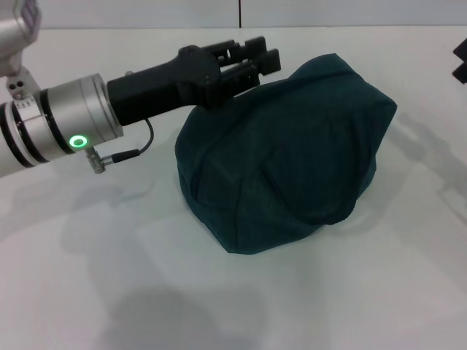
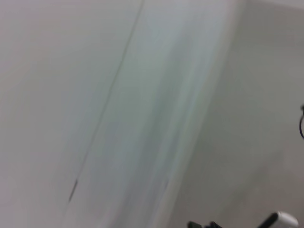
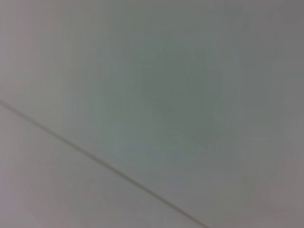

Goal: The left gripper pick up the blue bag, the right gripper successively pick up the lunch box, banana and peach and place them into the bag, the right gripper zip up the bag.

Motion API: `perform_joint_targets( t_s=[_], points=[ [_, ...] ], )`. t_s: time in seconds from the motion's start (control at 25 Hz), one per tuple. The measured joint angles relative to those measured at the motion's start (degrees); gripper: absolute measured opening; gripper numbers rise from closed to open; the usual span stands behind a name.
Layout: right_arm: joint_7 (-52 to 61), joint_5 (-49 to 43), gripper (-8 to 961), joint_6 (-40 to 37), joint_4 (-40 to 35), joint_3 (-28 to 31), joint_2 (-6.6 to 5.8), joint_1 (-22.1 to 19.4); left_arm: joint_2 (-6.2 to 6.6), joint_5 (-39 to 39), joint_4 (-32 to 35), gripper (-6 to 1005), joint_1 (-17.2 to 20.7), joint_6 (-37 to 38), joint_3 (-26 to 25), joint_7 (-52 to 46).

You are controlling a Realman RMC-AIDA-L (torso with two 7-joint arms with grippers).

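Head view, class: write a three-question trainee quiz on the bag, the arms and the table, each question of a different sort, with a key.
1. True or false: the left gripper is at the upper left edge of the blue bag.
2. Multiple choice: how does the bag sit on the white table? A) hanging in the air B) as a rounded mound on the tabletop C) folded flat
3. Short answer: how much of the right gripper can be seen?

Key:
1. True.
2. B.
3. Only a dark sliver at the picture's right edge, well apart from the bag; the lunch box, banana and peach are not in view.
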Motion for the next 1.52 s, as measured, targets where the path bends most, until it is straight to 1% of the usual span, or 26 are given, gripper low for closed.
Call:
perform_joint_targets(
  t_s=[0.16, 0.2, 0.32, 0.48, 0.6, 0.64, 0.68, 0.8, 0.84, 1.0, 1.12, 1.2, 1.36, 1.44, 1.52],
  points=[
    [-4.2, -0.9, 836, -5.2, -0.1, 0.1, -0.32, 0.4, 0.03, -1.0, 0.2, 304, -0.1, -0.3, 0.0, -0.6],
    [-6.1, -0.9, 837, -7.5, -0.3, 0.1, -0.52, 0.4, 0.06, -1.2, 0.3, 337, -0.2, -0.3, 0.0, -0.7],
    [-10.5, -1.5, 841, -13.7, -1.6, 0.0, -1.35, 0.5, 0.31, -1.6, 1.0, 479, -0.6, -0.2, 0.0, -1.3],
    [-16.0, -6.2, 849, -20.6, -5.2, 0.1, -2.80, 0.5, 0.89, -0.3, 6.1, 677, 0.0, 0.5, 0.0, -4.4],
    [-19.0, -11.2, 857, -22.6, -8.8, 0.1, -3.30, 0.5, 1.68, 1.2, 11.4, 831, 1.5, 2.8, 0.0, -6.7],
    [-19.9, -12.7, 857, -22.7, -9.8, 0.2, -3.33, 0.5, 2.11, 1.7, 13.2, 836, 2.1, 3.9, 0.0, -7.7],
    [-20.9, -14.4, 857, -22.9, -10.8, 0.2, -3.34, 0.5, 2.80, 2.4, 15.2, 840, 2.9, 5.6, -0.1, -9.2],
    [-25.2, -19.6, 857, -22.9, -12.8, 0.2, -3.34, 0.4, 4.46, 3.2, 17.7, 854, 4.5, 9.0, -0.2, -11.8],
    [-26.4, -20.6, 857, -22.9, -13.1, 0.2, -3.29, 0.3, 5.33, 3.6, 18.8, 858, 5.7, 11.1, -0.1, -12.5],
    [-30.9, -26.1, 857, -22.7, -14.2, 0.3, -2.91, 0.3, 6.46, 5.7, 21.3, 872, 9.0, 15.4, -0.4, -12.1],
    [-31.7, -31.2, 857, -21.7, -16.4, 0.3, -2.40, 0.6, 6.68, 7.6, 22.1, 872, 11.5, 16.8, -0.5, -11.1],
    [-31.7, -34.2, 857, -20.4, -17.4, 0.3, -1.56, 0.9, 6.75, 9.0, 21.9, 872, 12.9, 17.8, -0.4, -10.2],
    [-31.5, -38.4, 857, -16.9, -19.0, 0.3, 0.52, 1.9, 6.78, 10.8, 21.0, 872, 15.3, 19.2, -0.5, -7.2],
    [-31.5, -39.4, 857, -15.8, -19.1, 0.3, 1.16, 2.4, 6.78, 10.9, 20.2, 872, 16.2, 19.6, -0.6, -5.7],
    [-31.4, -39.9, 857, -15.4, -19.1, 0.3, 1.44, 2.8, 6.78, 10.9, 19.4, 872, 16.5, 19.7, -0.6, -4.9]
  ],
)
